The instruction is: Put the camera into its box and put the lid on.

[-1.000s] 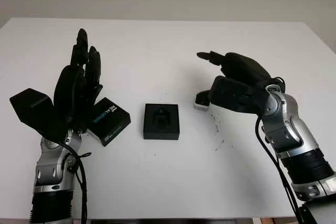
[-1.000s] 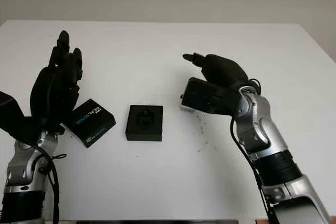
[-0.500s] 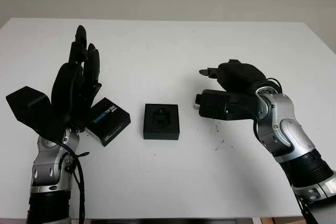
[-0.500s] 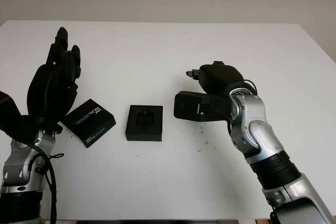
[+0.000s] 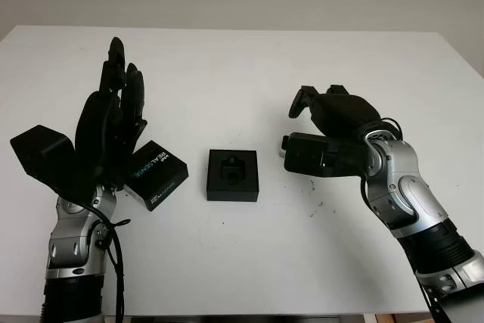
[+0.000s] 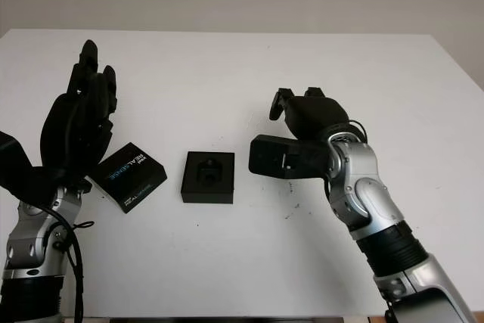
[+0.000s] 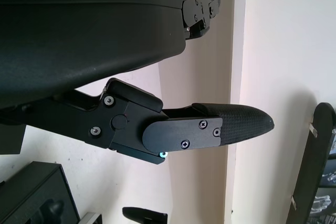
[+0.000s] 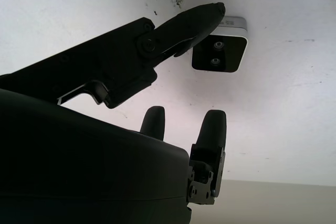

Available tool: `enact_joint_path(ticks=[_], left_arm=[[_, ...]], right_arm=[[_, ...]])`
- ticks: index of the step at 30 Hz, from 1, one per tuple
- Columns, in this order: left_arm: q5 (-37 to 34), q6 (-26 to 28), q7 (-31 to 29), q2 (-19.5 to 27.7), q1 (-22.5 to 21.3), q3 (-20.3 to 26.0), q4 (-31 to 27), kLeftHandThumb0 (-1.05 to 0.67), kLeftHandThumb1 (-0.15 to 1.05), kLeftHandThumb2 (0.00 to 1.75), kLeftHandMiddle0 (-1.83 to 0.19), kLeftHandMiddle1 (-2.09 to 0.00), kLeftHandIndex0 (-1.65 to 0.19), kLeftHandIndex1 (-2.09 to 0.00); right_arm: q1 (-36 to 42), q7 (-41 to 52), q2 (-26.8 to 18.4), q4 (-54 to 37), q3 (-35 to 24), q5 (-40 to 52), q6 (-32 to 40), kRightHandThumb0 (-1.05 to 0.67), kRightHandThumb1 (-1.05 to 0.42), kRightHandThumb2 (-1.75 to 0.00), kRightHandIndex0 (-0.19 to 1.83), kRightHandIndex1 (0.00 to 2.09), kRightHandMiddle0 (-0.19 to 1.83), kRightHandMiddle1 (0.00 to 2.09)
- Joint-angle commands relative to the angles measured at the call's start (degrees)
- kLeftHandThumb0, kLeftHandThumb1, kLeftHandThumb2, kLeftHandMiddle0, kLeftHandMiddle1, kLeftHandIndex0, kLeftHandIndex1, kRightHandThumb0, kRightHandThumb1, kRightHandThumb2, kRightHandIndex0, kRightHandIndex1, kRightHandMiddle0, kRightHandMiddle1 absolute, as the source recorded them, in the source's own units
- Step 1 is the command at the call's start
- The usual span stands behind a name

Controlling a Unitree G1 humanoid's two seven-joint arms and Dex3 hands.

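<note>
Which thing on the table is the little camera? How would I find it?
Look at the white table, then at the right hand over its right half. The camera lies just under that hand: a small block with a silver edge and a dark face with two round lenses, unlike the all-black box.

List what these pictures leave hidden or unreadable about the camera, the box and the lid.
- Camera: in the eye views the open right hand above it covers nearly all of it.
- Lid: its left corner sits behind the open, raised left hand; small print too small to read.
- Box: black insert, recess shape unclear.
</note>
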Motion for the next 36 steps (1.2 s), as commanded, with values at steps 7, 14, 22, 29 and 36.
enact_joint_path(ticks=[7, 14, 22, 29, 36], left_arm=[[0.1, -0.4, 0.2, -0.2, -0.5, -0.1, -0.6, -0.79, 1.05, 0.49, 0.19, 0.0, 0.19, 0.0], [-0.1, -0.5, 0.1, -0.4, -0.5, 0.0, -0.4, -0.79, 1.05, 0.48, 0.19, 0.0, 0.19, 0.0], [0.7, -0.5, 0.8, -0.4, -0.5, -0.2, -0.6, -0.79, 1.05, 0.49, 0.19, 0.0, 0.19, 0.0], [0.3, -0.5, 0.4, -0.5, -0.4, -0.1, -0.7, -0.79, 1.05, 0.48, 0.19, 0.0, 0.19, 0.0], [0.6, -1.0, 0.6, -0.6, -0.4, -0.1, -0.6, -0.79, 1.05, 0.48, 0.19, 0.0, 0.19, 0.0]], right_arm=[[0.7, -0.5, 0.3, 1.1, 0.7, -0.4, -0.1, -0.64, -0.86, -0.06, -0.19, 1.8, -0.19, 1.54], [0.7, 0.6, 0.8, 2.1, 0.5, 0.5, 0.5, -0.63, -0.86, -0.06, -0.19, 1.8, -0.19, 1.57], [0.7, 1.6, 1.3, 2.5, 0.2, 1.7, 1.0, -0.58, -0.87, -0.05, -0.19, 1.7, -0.19, 1.51], [0.7, -0.1, 1.2, 4.1, 0.3, 2.2, -0.7, -0.59, -0.86, -0.05, -0.19, 1.82, -0.19, 1.63], [0.7, -1.9, 0.8, 6.2, 0.2, 3.4, -3.7, -0.52, -0.89, -0.06, -0.18, 1.64, -0.1, 1.33]])
